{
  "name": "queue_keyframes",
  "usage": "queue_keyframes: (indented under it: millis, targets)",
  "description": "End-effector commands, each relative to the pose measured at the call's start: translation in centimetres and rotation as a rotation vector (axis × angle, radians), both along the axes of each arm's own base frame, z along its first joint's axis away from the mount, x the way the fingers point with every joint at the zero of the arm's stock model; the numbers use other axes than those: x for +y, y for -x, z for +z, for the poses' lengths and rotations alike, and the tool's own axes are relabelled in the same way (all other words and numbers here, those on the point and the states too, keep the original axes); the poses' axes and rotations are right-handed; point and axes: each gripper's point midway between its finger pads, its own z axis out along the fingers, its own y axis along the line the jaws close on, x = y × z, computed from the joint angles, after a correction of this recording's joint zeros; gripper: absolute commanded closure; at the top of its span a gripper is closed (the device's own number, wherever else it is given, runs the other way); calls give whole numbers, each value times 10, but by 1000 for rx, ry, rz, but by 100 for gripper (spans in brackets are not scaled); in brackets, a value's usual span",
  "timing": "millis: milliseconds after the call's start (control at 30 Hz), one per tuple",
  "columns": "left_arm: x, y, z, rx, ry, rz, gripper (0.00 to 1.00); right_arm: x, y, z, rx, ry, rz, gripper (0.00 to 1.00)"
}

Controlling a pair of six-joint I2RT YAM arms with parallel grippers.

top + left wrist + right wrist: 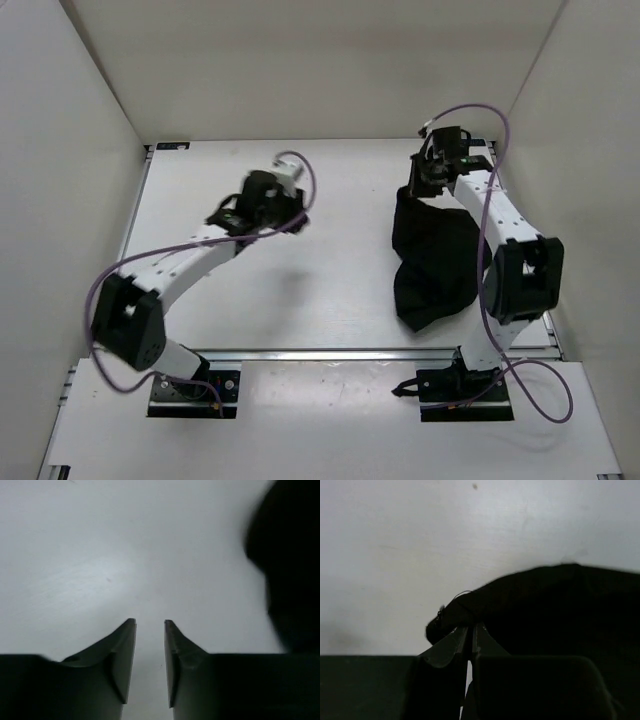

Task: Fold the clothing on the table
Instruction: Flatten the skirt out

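While the right pincer [471, 626] is pressing its two dark fingers almost together on a thin edge of the black soft fabric garment [435, 255], the left pincer [150, 622] is standing with a clear gap between its fingers and nothing inside that gap. Out from the right pincer, the pinched edge is held at the far right of the large flat white rectangular surface [330, 300]. The rest of the garment is trailing from there toward the near edge in a crumpled, bunched heap, lying along the inner side of the white right arm [497, 215]. Whether the gripped edge is touching the surface, I cannot tell. Out from the left pincer, bare white surface is showing beneath and ahead of the fingers, and a blurred black shape is filling the right side of the left wrist view. Seen from above, the left pincer is hovering over the left middle of the surface, well apart from the garment, at the end of the bent white left arm [190, 260].
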Motion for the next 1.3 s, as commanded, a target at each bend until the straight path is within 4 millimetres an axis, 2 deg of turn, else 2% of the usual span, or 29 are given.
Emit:
queue_keyframes:
  millis: [0, 67, 100, 133, 233, 267, 333, 367, 433, 533, 567, 600, 633, 700, 733, 767, 800, 833, 867, 900, 933, 1000, 1033, 1067, 1100, 1133, 1200, 1233, 1267]
  targets:
    - [-101, 48, 0, -58, 49, -404, 46, -8, -20, 4, -70, -6, 2, 100]
    - [-119, 59, -22, -3, 24, -445, 40, -12, -31, -26, 12, -53, 14, 100]
    - [-123, 59, -25, 13, 41, -446, 39, -8, -37, -23, 22, -88, 32, 100]
    - [-123, 58, -31, 44, 72, -423, 39, 0, -47, -31, 57, -98, 53, 100]
    - [-94, 29, -18, 41, 174, -290, 39, 40, -71, -33, 75, -100, 186, 100]
    - [-86, 23, -13, 25, 195, -252, 39, 55, -79, -26, 42, -94, 231, 100]
    - [-51, 0, -4, -10, 207, -136, 39, 83, -82, -4, -22, -196, 296, 100]
    - [-45, 0, 0, -26, 210, -119, 39, 103, -79, 23, -76, -279, 365, 100]
    - [-21, -10, 17, -61, 234, -53, 39, 132, -70, 54, -125, -340, 462, 100]
    - [-2, -12, 32, -108, 240, 13, 36, 151, -47, 119, -261, -355, 555, 100]
    - [5, -11, 36, -121, 232, 34, 36, 152, -34, 147, -319, -345, 573, 100]
    - [11, -7, 43, -138, 233, 57, 34, 154, -23, 165, -359, -341, 591, 100]
    - [15, -6, 45, -147, 233, 69, 34, 153, -3, 201, -439, -334, 603, 100]
    - [29, 3, 66, -202, 247, 119, 33, 142, 47, 278, -620, -321, 610, 99]
    - [37, 4, 73, -221, 255, 149, 32, 143, 63, 295, -668, -322, 615, 100]
    - [45, 10, 86, -253, 272, 164, 32, 132, 83, 319, -742, -320, 596, 100]
    - [56, 14, 108, -307, 296, 191, 32, 118, 110, 346, -819, -322, 568, 100]
    - [67, 19, 120, -328, 298, 210, 32, 110, 110, 341, -806, -342, 547, 100]
    - [76, 19, 125, -340, 287, 236, 31, 91, 116, 338, -806, -364, 502, 100]
    - [82, 24, 139, -373, 287, 243, 31, 83, 123, 323, -789, -372, 512, 100]
    - [82, 27, 152, -400, 292, 239, 30, 68, 119, 311, -761, -376, 465, 100]
    - [79, 31, 165, -432, 270, 214, 30, 51, 113, 248, -629, -390, 408, 100]
    - [74, 31, 168, -436, 271, 209, 30, 46, 115, 233, -598, -404, 400, 100]
    - [65, 33, 163, -420, 261, 181, 29, 43, 108, 190, -503, -423, 383, 100]
    - [63, 33, 168, -441, 270, 174, 29, 43, 109, 153, -425, -439, 367, 100]
    - [54, 35, 167, -439, 289, 151, 29, 47, 112, 131, -369, -458, 377, 100]
    - [42, 36, 150, -397, 306, 115, 29, 44, 121, 45, -182, -456, 321, 100]
    - [39, 36, 145, -386, 303, 100, 29, 43, 123, 27, -144, -457, 314, 100]
    - [34, 38, 143, -381, 313, 88, 29, 37, 131, -11, -59, -453, 268, 100]
